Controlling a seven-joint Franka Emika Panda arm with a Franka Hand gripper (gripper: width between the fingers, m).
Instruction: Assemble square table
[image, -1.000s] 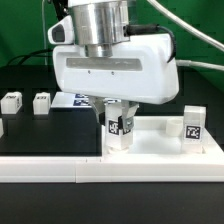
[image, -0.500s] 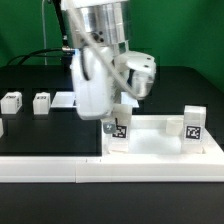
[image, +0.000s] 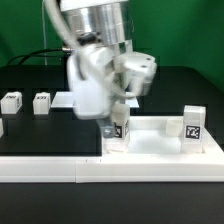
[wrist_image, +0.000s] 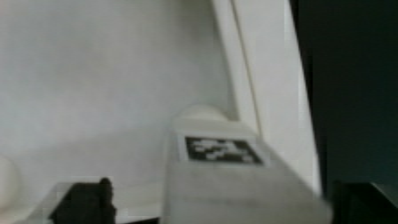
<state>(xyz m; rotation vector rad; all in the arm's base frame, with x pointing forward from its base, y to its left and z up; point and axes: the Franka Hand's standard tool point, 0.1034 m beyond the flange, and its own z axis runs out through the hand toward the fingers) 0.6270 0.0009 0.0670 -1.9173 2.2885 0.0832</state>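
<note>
The square table's white tray-like top (image: 160, 146) lies at the exterior view's right on the black table. Two tagged white legs stand upright in it, one at its near-left corner (image: 118, 131) and one at its right (image: 193, 125). My gripper (image: 114, 118) hangs over the corner leg, its hand blurred and turned sideways. In the wrist view that leg (wrist_image: 228, 165) stands between my gripper's (wrist_image: 222, 205) dark fingers (wrist_image: 86, 202). The jaws are open, with a gap between one finger and the leg. Beyond the leg shows the top's floor (wrist_image: 107, 90) and its rim (wrist_image: 267, 80).
Two loose leg blocks (image: 11, 101) (image: 41, 102) sit at the exterior view's left, and another shows partly at the left edge (image: 2, 127). A long white rail (image: 50, 171) runs along the front. The marker board (image: 66, 99) lies behind my hand.
My hand has turned about its axis from face-on to sideways. The jaws have widened off the corner leg, which still stands upright in the same place.
</note>
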